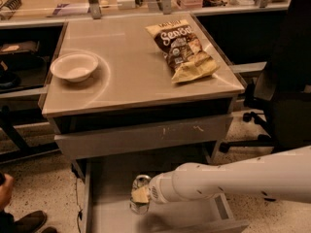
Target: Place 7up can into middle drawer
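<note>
The 7up can point(139, 194) stands upright inside the open middle drawer point(112, 178), low over its grey floor near the left of centre; whether it touches the floor I cannot tell. Its silver top shows and its print is mostly hidden. My gripper point(141, 195) reaches in from the right at the end of the white arm point(233, 178) and is shut on the can, one pale pad against its side.
The table top point(136, 76) above the drawer holds a white bowl point(74, 66) at left and a crisp bag point(183, 50) at right. A scratched grey drawer front point(146, 135) sits just above. A black office chair point(282, 91) stands right. A shoe point(29, 221) shows bottom left.
</note>
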`<action>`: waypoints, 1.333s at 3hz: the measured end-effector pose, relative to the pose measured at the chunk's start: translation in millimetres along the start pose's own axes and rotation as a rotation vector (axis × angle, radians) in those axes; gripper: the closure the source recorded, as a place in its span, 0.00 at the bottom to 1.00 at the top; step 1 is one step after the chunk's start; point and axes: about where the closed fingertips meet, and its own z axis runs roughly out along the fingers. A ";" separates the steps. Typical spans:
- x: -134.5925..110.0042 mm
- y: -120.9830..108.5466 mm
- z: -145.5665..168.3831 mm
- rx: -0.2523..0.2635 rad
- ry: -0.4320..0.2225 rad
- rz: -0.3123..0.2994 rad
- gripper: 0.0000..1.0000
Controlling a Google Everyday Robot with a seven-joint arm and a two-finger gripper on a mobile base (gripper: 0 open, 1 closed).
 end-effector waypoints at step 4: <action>35.0 -41.9 50.9 0.129 -0.102 0.212 1.00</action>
